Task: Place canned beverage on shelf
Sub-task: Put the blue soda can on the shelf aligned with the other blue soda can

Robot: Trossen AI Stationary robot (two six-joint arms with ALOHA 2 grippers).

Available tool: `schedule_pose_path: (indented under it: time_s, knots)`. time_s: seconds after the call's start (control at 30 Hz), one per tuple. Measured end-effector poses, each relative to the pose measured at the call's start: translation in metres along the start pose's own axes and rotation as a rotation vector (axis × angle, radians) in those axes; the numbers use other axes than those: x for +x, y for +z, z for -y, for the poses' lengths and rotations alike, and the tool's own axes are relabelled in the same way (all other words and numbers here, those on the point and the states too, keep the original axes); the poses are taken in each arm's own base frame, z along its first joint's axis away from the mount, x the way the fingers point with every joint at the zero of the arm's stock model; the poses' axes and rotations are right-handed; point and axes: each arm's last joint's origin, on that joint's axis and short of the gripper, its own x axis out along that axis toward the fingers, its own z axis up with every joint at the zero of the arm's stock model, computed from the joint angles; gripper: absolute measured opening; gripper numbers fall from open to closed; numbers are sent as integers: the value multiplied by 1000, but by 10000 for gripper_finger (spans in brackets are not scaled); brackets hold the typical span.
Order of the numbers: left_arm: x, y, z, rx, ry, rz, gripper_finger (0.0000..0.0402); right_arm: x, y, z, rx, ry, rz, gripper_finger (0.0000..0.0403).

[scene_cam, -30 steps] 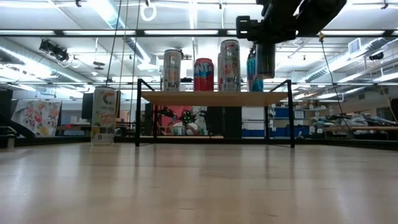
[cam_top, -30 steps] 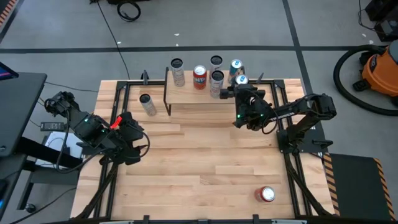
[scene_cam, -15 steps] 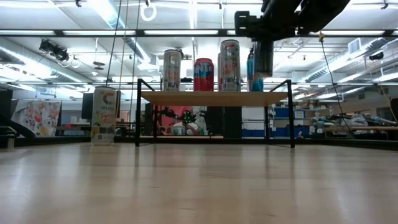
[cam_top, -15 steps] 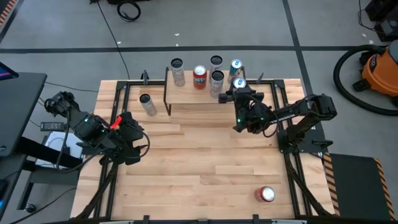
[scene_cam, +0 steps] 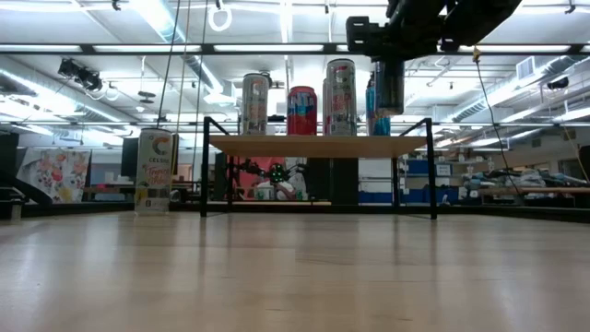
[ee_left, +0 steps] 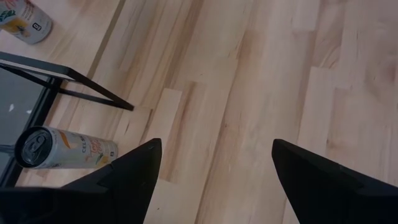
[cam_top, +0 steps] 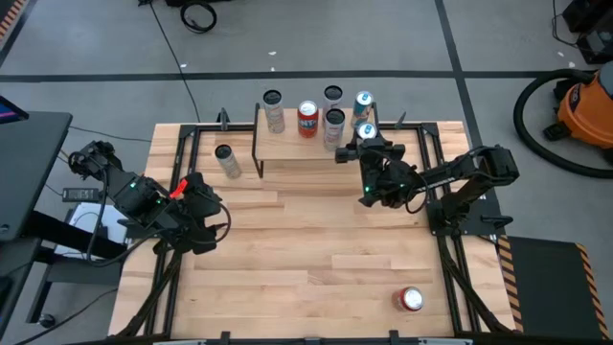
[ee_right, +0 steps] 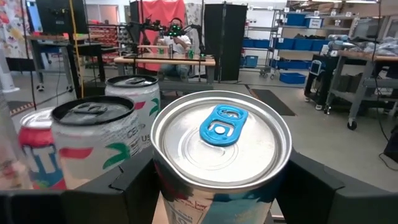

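Five cans at shelf (cam_top: pixel 292 146); two (cam_top: pixel 227 159) (cam_top: pixel 411 299) on table

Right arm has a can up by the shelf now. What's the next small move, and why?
Probably lower it straight down. The right gripper holds the blue-tab can with its base above the shelf board in the low view, over the right end beside the cans already standing there. Release only after it rests. The left gripper waits open, high over the table's left.
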Motion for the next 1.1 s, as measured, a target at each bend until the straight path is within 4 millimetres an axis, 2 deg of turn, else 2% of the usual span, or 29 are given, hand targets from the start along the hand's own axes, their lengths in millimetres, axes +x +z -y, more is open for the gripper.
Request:
schedule_pose_path:
  time_s: [0.27, 0.6, 0.9, 1.1]
  knots:
    - [0, 0, 0, -2, -3, 3, 316, 2, -13, -4, 17, -6, 0, 270]
    - [0, 0, 0, -2, -2, 2, 316, 2, -33, 3, 17, -7, 0, 270]
    - [0, 1, 1, -9, -11, 11, 316, 2, -33, 4, 20, -7, 0, 270]
    - [7, 14, 3, 23, -48, 58, 316, 2, -33, 4, 17, -7, 0, 274]
